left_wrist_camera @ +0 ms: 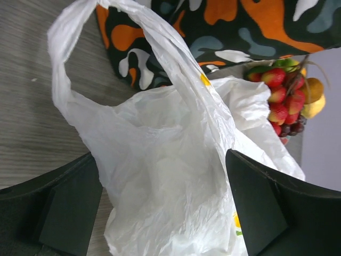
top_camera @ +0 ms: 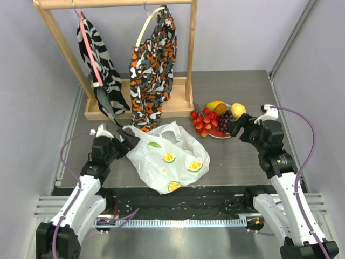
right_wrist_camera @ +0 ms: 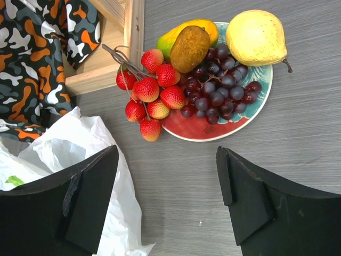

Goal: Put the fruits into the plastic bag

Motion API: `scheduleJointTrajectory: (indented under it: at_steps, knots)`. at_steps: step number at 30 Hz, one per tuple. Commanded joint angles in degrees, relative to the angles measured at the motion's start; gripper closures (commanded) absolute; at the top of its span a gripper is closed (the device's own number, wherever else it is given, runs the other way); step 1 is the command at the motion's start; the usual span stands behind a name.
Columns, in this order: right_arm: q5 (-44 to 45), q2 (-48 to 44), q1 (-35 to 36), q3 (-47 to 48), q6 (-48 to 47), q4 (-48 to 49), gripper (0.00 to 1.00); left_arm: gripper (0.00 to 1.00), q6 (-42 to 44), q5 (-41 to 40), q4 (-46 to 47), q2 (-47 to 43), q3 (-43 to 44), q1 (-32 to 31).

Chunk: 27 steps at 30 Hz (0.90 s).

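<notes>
Top view: plastic bag crumpled flat on the grey table, between the two arms and nearer the left one, printed citrus slices facing up. Left gripper at the bag's upper left corner, spread wide; in the left wrist view, a handle loop and loose white folds of the bag lying between the fingers, neither pad pressing on them, nothing clamped. Right gripper hovering high at the near right rim of the plate, likewise wide apart and empty; in the right wrist view, only bare table in the gap. All fruits outside the bag, on or against the plate, just right of the bag's far corner: red berries spilling over the plate's left rim onto the table, closest to the bag; grape bunch at the plate's centre; lemon at its far right edge; mango at the far side, half hidden under a brown fruit. Behind, a wooden rack carrying a zebra-striped cloth and an orange-black cloth, the latter hanging down just behind the bag.
</notes>
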Motion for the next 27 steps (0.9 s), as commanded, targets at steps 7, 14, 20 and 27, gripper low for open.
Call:
scheduleJointTrajectory:
  at_steps: [7, 14, 20, 27]
  knots:
    - [-2.2, -0.1, -0.1, 1.7, -0.2, 0.3, 0.20, 0.22, -2.3, 6.3, 12.6, 3.9, -1.8, -0.2]
    - [-8.1, 1.8, 0.3, 1.9, -0.2, 1.8, 0.28, 0.69, -1.0, 6.8, 11.4, 1.6, 0.5, -0.2]
    - [-13.2, 3.7, 1.9, 1.8, 2.0, 6.8, 0.32, 1.00, 4.0, 9.1, 6.6, -1.2, 6.5, -0.2]
    - [-10.0, 8.3, 11.1, 1.7, 5.5, 14.5, 0.32, 1.00, 7.9, 18.1, 13.4, -3.1, 7.5, -0.3]
